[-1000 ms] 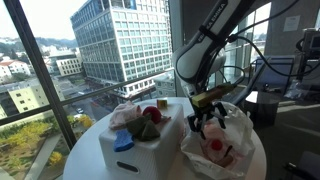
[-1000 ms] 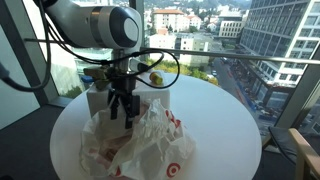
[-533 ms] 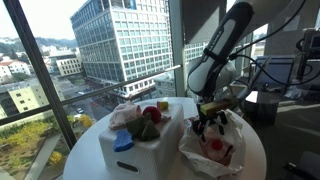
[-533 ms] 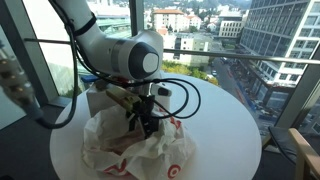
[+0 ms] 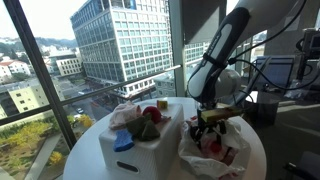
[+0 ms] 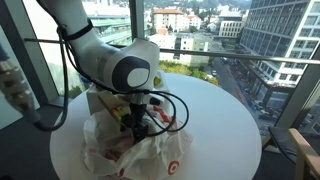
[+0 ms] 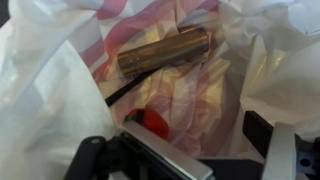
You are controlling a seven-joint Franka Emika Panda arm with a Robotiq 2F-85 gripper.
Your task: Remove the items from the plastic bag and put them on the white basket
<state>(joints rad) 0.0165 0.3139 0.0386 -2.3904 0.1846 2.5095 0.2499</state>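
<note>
A brownish cylinder lies on its side deep in the open plastic bag, a small red piece near it. The cylinder looks rigid, light and smooth, so it may roll; a grip across its middle seems safest. The thin, crinkly bag could snag or lift. The fingers stand wide apart, empty, over the bag's mouth. The white basket sits just beside the bag on the round worktop.
</note>
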